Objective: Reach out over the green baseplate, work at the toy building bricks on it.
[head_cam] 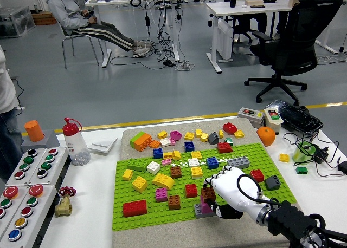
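The green baseplate [157,214] lies mid-table with many coloured bricks on it. My right hand [216,198], white with a black forearm, reaches in from the lower right over the plate's near right part. Its fingers [217,178] curl over a small brown brick [206,193], and the thumb sits below by a purple-and-grey brick [204,208] at the plate's near edge. A red brick [191,190] and another brown brick [174,202] stand just left of the hand. The left arm is out of sight.
Loose bricks lie on the tan mat [127,133] behind the plate. A button panel [24,191], brass valve [64,201] and red-capped bottle [74,142] stand at the left. An orange [266,135], switch boxes [260,117] and cables are at the right. A person's leg [6,145] shows at the left edge.
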